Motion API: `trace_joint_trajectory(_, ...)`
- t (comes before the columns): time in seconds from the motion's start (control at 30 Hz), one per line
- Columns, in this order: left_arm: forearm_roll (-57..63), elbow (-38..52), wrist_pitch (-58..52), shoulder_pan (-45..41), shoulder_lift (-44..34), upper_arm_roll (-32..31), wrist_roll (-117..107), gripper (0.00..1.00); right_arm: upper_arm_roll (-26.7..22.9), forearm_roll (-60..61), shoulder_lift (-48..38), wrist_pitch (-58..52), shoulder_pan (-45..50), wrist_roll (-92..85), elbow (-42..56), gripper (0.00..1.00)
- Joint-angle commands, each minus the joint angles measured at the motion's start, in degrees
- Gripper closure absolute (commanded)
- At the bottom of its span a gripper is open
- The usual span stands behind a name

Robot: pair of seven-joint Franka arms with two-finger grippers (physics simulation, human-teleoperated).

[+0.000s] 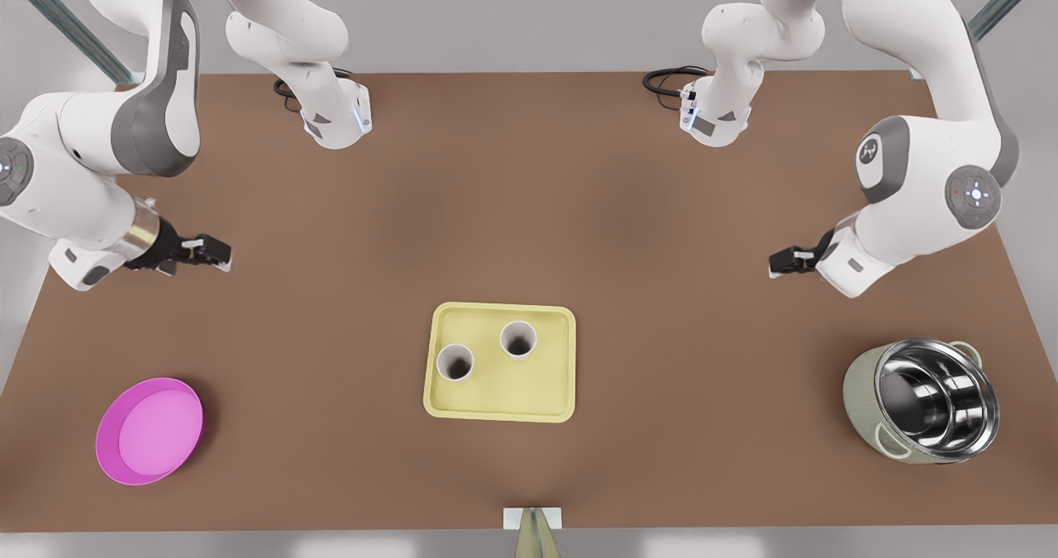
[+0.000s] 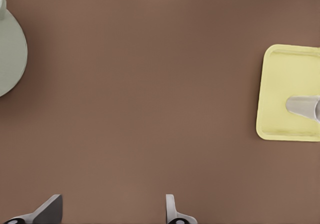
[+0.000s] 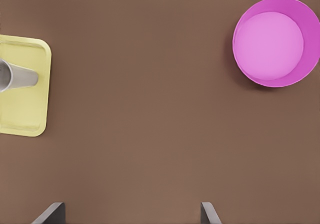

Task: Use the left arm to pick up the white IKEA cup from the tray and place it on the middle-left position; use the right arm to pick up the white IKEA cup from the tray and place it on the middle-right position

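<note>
Two white cups stand upright on the pale yellow tray (image 1: 512,393) at the table's front middle, one (image 1: 455,362) toward the front view's left, the other (image 1: 518,339) just behind it to the right. My left gripper (image 1: 216,252) hovers open and holding nothing over the table at the front view's right, well away from the tray. Its fingers frame bare tabletop in the left wrist view (image 2: 112,208), with the tray (image 2: 285,74) and a cup (image 2: 302,107) far off. At the front view's left my right gripper (image 1: 777,262) (image 3: 132,210) is open too, the tray (image 3: 25,114) and a cup (image 3: 20,77) distant.
A magenta bowl (image 1: 150,430) (image 3: 272,42) sits at the front left of the front view. A pale green pot with a steel inside (image 1: 922,401) (image 2: 10,54) stands upright at the front right. The arm bases (image 1: 335,120) (image 1: 715,120) stand at the back edge.
</note>
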Motion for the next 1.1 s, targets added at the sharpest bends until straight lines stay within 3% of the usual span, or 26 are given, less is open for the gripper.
trace_joint_trajectory(0.0,-0.28,-0.08,5.29,-0.21,0.02,-0.12,4.37,0.0,0.05,0.05,-0.01,4.38,0.0,-3.72,0.09,0.0)
trace_joint_trajectory(0.03,-0.37,0.62,5.82,-0.3,0.11,-0.2,4.02,0.0,-0.12,-0.04,0.86,4.73,0.0,-3.72,0.26,0.0)
trace_joint_trajectory(0.1,0.95,4.22,6.43,-7.49,5.38,-0.38,1.05,0.0,-1.0,-0.31,9.82,3.33,4.73,-3.63,10.54,0.01)
trace_joint_trajectory(0.17,0.86,17.75,6.96,-17.61,18.38,-0.29,-17.33,0.0,-1.79,-0.13,16.68,3.33,9.39,-0.39,15.99,0.0)
trace_joint_trajectory(0.23,0.42,27.34,14.33,-19.55,29.37,-1.43,-24.63,0.0,-2.49,-0.3,21.43,3.15,13.53,3.13,20.65,0.0)
trace_joint_trajectory(0.33,0.95,27.17,22.17,-24.56,34.56,-1.7,-30.87,0.0,-2.67,-0.22,30.48,2.1,18.18,8.32,29.0,0.0)
trace_joint_trajectory(0.43,3.5,26.64,24.28,-29.92,37.2,-1.61,-37.64,0.0,-6.63,0.31,44.45,-0.1,25.66,12.63,46.66,0.0)
trace_joint_trajectory(0.53,4.55,26.9,30.77,-32.82,40.01,-1.43,-41.24,0.0,-6.63,3.74,49.29,0.78,27.5,13.24,49.83,0.0)
trace_joint_trajectory(0.67,5.52,26.9,35.0,-33.0,41.86,-1.35,-41.68,0.0,-4.26,9.98,48.24,0.51,27.95,15.53,47.65,0.01)
trace_joint_trajectory(0.73,5.52,27.08,35.61,-32.73,42.03,0.41,-41.15,0.0,-1.09,8.75,42.18,9.21,24.87,15.26,32.8,0.01)
trace_joint_trajectory(0.8,5.52,27.08,35.7,-32.73,42.21,0.5,-41.07,0.0,0.41,4.18,42.09,17.74,24.78,16.67,26.99,0.01)
trace_joint_trajectory(0.93,5.61,26.64,35.7,-33.09,44.14,0.32,-41.15,0.0,0.32,3.91,45.25,25.21,25.66,19.57,26.98,0.0)
trace_joint_trajectory(1.07,5.61,26.73,35.88,-33.17,45.81,0.32,-41.07,0.0,0.23,1.8,45.16,25.39,25.4,19.66,27.07,0.0)
